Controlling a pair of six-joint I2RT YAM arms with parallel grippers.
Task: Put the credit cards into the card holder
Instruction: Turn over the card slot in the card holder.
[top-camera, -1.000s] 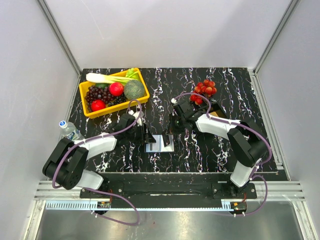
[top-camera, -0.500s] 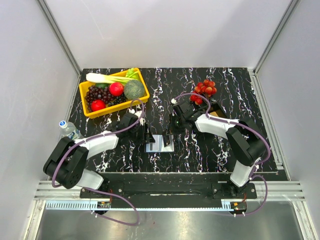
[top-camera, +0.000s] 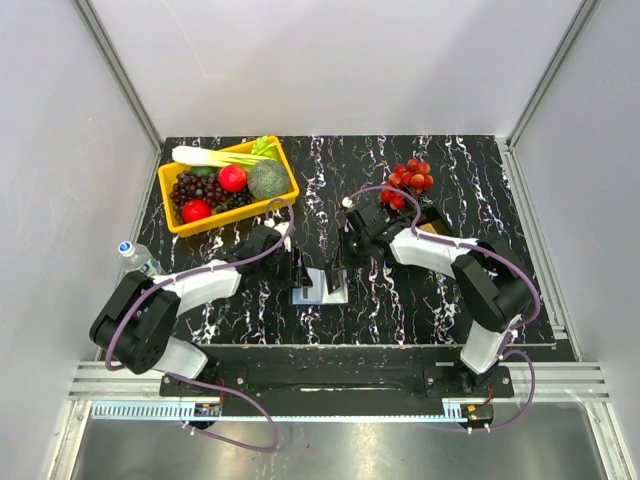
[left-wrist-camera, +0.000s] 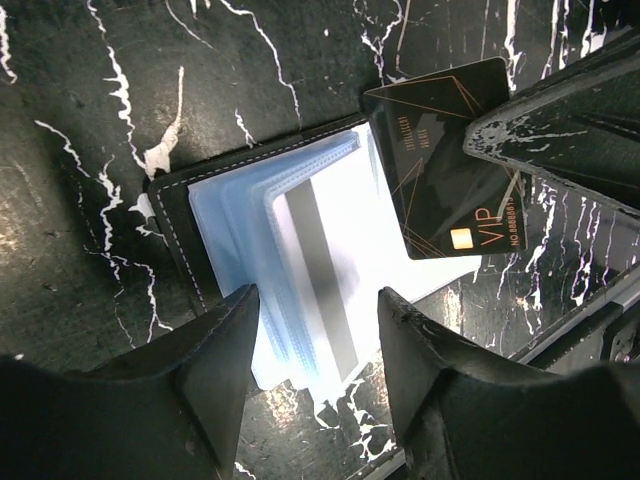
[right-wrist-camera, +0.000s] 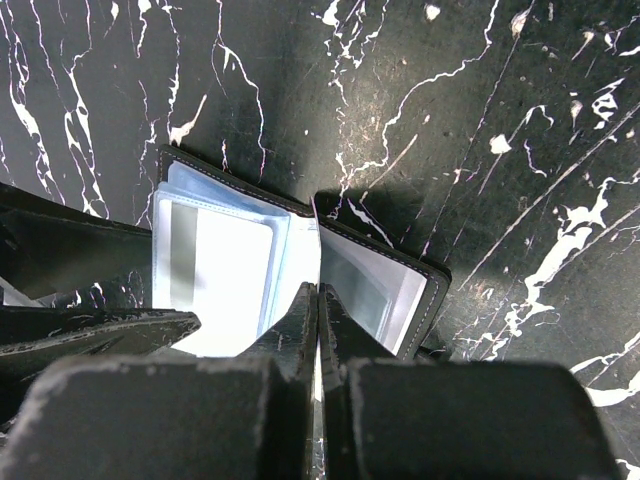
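Note:
The card holder (top-camera: 322, 287) lies open on the black marbled table, its pale blue sleeves up; it also shows in the left wrist view (left-wrist-camera: 240, 230) and the right wrist view (right-wrist-camera: 390, 290). A pale card with a grey stripe (left-wrist-camera: 320, 280) sits in a sleeve. My right gripper (top-camera: 338, 264) is shut on a dark credit card with gold "VIP" print (left-wrist-camera: 440, 170), held edge-down over the holder's fold (right-wrist-camera: 317, 385). My left gripper (left-wrist-camera: 315, 340) is open and empty, its fingers low over the holder's left half.
A yellow tray of fruit and vegetables (top-camera: 285, 165) stands at the back left. A bunch of red grapes (top-camera: 408, 180) lies behind the right arm, beside a black tray (top-camera: 432, 222). A water bottle (top-camera: 140, 262) lies at the table's left edge.
The left gripper has shifted slightly closer over the open holder. The right gripper still holds the dark card.

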